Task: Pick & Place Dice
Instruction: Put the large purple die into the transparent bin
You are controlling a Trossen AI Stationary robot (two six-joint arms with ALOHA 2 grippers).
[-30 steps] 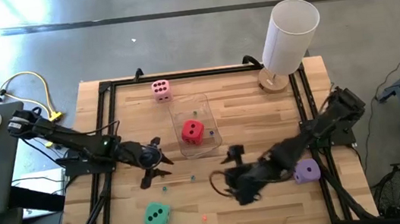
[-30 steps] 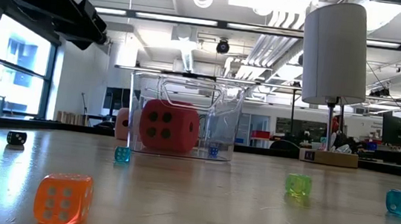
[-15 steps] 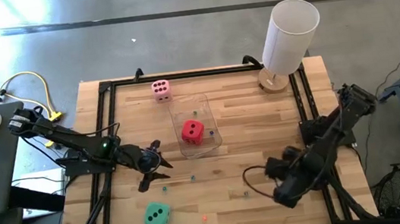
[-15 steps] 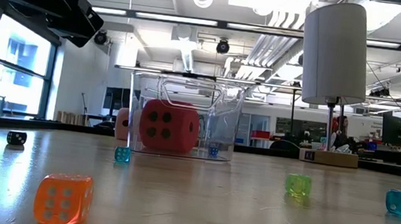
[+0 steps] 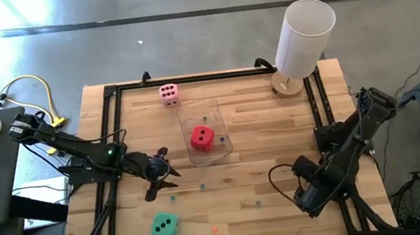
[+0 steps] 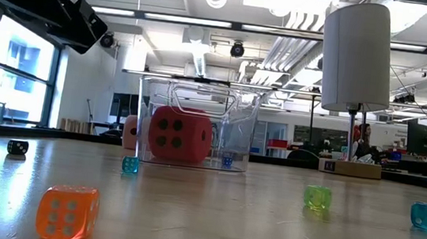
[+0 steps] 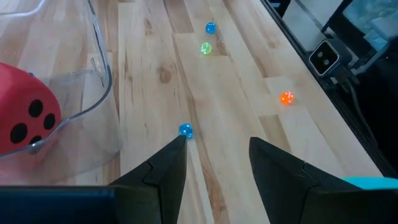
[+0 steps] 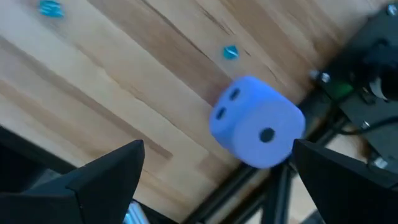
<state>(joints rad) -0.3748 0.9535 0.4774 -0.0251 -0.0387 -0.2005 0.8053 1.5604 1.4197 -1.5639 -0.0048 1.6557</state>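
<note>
The purple die (image 8: pixel 258 121) lies on the table near its right rail. My right gripper (image 8: pixel 217 144) hangs above it, open wide, a finger standing out on either side without touching. In the high view my right arm (image 5: pixel 315 189) covers this die. The red die (image 5: pixel 202 138) lies inside a clear container (image 5: pixel 223 124) at mid-table and also shows in the low view (image 6: pixel 178 134). The pink die (image 5: pixel 169 94) rests near the far edge. The teal-green die (image 5: pixel 165 225) rests near the near edge. My left gripper (image 5: pixel 160 172) is open and empty, left of the container.
A white cylinder lamp (image 5: pixel 305 38) stands at the far right corner. Tiny coloured dice lie scattered on the near half of the table: an orange one (image 6: pixel 67 211), a green one (image 6: pixel 317 197) and a blue one (image 7: pixel 185 130). Black rails (image 5: pixel 331 119) frame the table.
My right arm has swung from the middle of the table toward the right edge. It now stands over the purple die, which has stayed in place and has become hidden in the high view.
</note>
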